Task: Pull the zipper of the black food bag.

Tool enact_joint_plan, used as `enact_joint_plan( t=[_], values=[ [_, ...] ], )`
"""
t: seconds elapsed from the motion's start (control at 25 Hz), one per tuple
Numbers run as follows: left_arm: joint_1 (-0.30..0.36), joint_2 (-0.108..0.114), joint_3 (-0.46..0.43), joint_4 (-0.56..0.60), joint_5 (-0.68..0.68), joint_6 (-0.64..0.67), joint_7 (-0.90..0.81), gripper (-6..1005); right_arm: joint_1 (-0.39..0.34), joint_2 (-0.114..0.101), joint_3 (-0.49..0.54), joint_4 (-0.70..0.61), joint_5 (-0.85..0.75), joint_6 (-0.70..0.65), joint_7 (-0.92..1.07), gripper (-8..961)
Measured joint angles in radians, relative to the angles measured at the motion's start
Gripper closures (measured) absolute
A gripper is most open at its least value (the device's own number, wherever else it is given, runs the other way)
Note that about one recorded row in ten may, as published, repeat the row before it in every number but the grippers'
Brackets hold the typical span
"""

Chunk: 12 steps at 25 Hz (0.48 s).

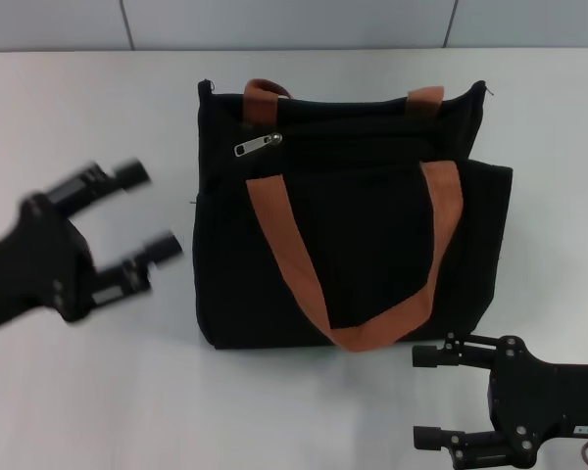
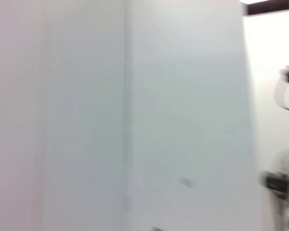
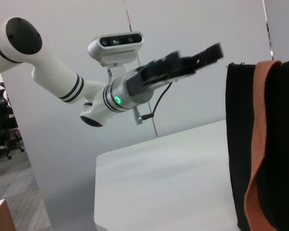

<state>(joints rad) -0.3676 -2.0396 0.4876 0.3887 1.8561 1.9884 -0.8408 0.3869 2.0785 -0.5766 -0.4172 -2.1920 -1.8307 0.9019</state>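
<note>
The black food bag point(image 1: 372, 225) stands upright on the white table point(image 1: 98, 392), with two orange-brown handles point(image 1: 294, 255). Its silver zipper pull point(image 1: 258, 145) sits near the bag's upper left corner on the zip line. My left gripper point(image 1: 152, 211) is open and empty, to the left of the bag, its fingers point(image 1: 130, 175) pointing toward it, about level with the bag's middle. My right gripper point(image 1: 429, 397) is open and empty near the table's front, just below the bag's lower right corner. The right wrist view shows the bag's side point(image 3: 241, 144) and the left arm point(image 3: 178, 65) raised above the table.
A grey panelled wall point(image 1: 274, 24) runs behind the table's far edge. The left wrist view shows mostly pale wall panels point(image 2: 135, 115). Bare table lies to the left of and in front of the bag.
</note>
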Motion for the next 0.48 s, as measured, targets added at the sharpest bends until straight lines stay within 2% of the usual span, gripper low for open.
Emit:
enact_joint_plan(
  t=[0.04,0.08,0.12,0.16,0.2,0.32,0.36,0.4,0.48],
  values=[
    [0.001,-0.002,-0.054,-0.003,-0.003,-0.002,-0.002,208,0.0,0.0,0.0,0.0,0.0,0.0,0.0,167],
    [0.001,-0.002,-0.054,-0.003,-0.003,-0.002,-0.002,209,0.0,0.0,0.0,0.0,0.0,0.0,0.0,168],
    [-0.001,0.0,-0.119,-0.012,-0.008,-0.022,-0.004,209,0.0,0.0,0.0,0.0,0.001,-0.001,0.0,169],
    [-0.001,0.0,-0.119,-0.012,-0.008,-0.022,-0.004,210,0.0,0.0,0.0,0.0,0.001,-0.001,0.0,170],
    [-0.01,0.01,-0.155,-0.021,-0.009,-0.089,-0.004,211,0.0,-0.001,0.0,0.0,0.001,-0.001,0.0,171],
    [-0.027,0.016,-0.154,-0.017,0.002,-0.186,-0.008,213,0.0,-0.001,0.0,0.0,0.001,-0.001,0.0,173],
    [-0.027,0.016,-0.154,-0.017,0.002,-0.186,-0.008,214,0.0,-0.001,0.0,0.0,0.001,-0.001,0.0,174],
    [-0.048,0.016,-0.146,-0.015,0.024,-0.255,-0.008,215,0.0,-0.001,0.0,0.0,0.001,-0.001,0.0,175],
    [-0.067,0.011,-0.139,-0.015,0.043,-0.309,-0.003,216,0.0,-0.001,0.0,0.0,0.002,0.001,0.0,177]
  ],
)
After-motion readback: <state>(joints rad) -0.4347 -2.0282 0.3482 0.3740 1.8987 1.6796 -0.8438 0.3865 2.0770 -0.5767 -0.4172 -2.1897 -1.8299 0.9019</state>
